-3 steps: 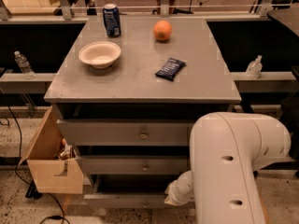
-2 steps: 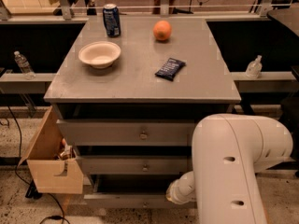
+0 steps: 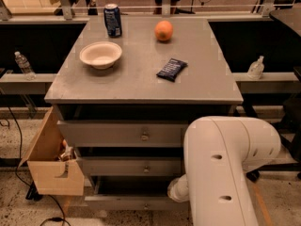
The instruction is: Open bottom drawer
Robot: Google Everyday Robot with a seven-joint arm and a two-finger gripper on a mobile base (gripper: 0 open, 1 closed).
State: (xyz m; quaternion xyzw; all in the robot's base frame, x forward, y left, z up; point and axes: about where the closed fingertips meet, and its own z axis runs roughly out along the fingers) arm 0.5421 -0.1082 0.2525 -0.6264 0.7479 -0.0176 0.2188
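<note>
The grey cabinet (image 3: 141, 79) has three drawers. The bottom drawer (image 3: 127, 202) is the slim lowest panel, and it juts a little forward of the middle drawer (image 3: 131, 166), with a dark gap above it. Its knob is visible. My white arm (image 3: 225, 168) fills the lower right. The gripper (image 3: 175, 191) is low at the bottom drawer's right end; only its white wrist part shows past the arm.
On the cabinet top are a white bowl (image 3: 100, 54), a blue can (image 3: 113, 20), an orange (image 3: 163, 30) and a dark snack bar (image 3: 171, 69). An open cardboard box (image 3: 49, 166) sits on the floor against the cabinet's left side. Cables trail on the floor at the left.
The arm has shifted only slightly at the lower right. The drawers and the things on the cabinet top have not visibly moved.
</note>
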